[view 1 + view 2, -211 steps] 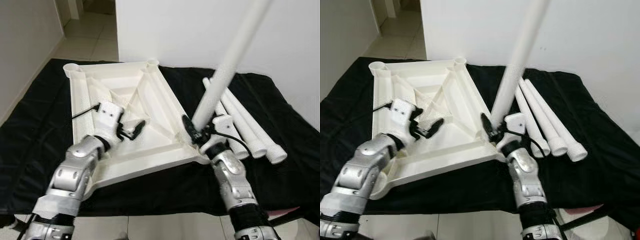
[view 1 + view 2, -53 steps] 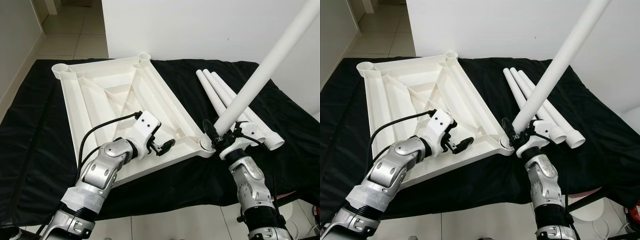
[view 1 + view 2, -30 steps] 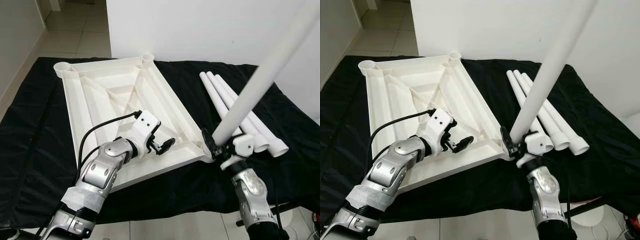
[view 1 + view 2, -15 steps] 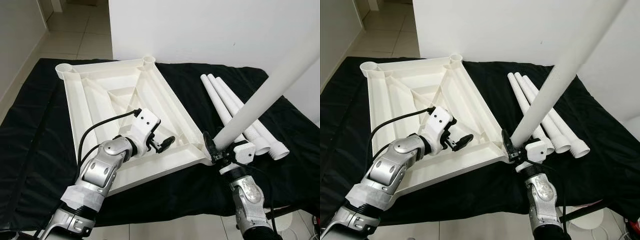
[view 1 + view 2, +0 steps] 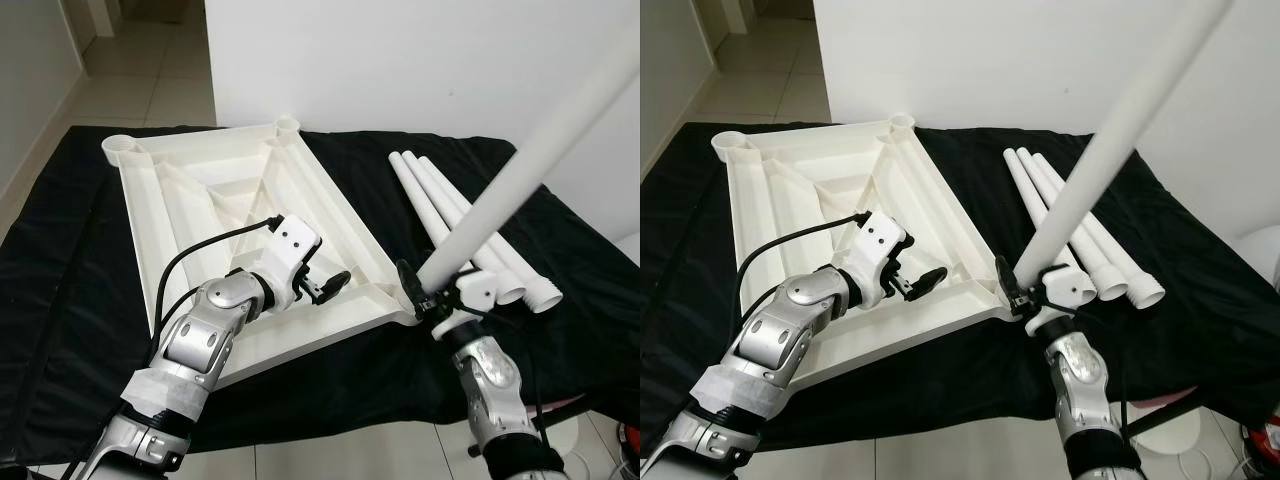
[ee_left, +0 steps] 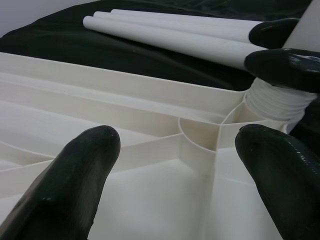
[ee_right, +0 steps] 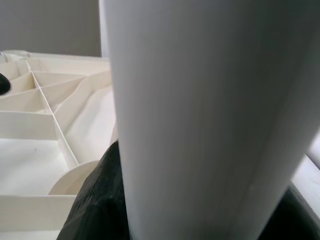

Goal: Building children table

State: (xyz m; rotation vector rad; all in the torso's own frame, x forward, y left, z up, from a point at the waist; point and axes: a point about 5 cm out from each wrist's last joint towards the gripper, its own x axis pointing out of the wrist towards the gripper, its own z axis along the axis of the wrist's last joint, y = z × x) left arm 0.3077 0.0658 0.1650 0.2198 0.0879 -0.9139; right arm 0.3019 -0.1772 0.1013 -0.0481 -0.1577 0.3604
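Your right gripper pinches the leg at the tabletop's 5 o'clock corner socket; straighten the leaning leg before twisting, left gripper, fingers spread, hovering over the tabletop.

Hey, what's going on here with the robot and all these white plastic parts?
The robot is putting together a small table. The white tabletop lies upside down on a black cloth. The right gripper grips one white leg near its lower end, tilted, with its threaded end at the tabletop's near right corner socket. The left gripper, jaws open, hovers over the tabletop's ribs near that corner. Three spare legs lie side by side on the cloth to the right.
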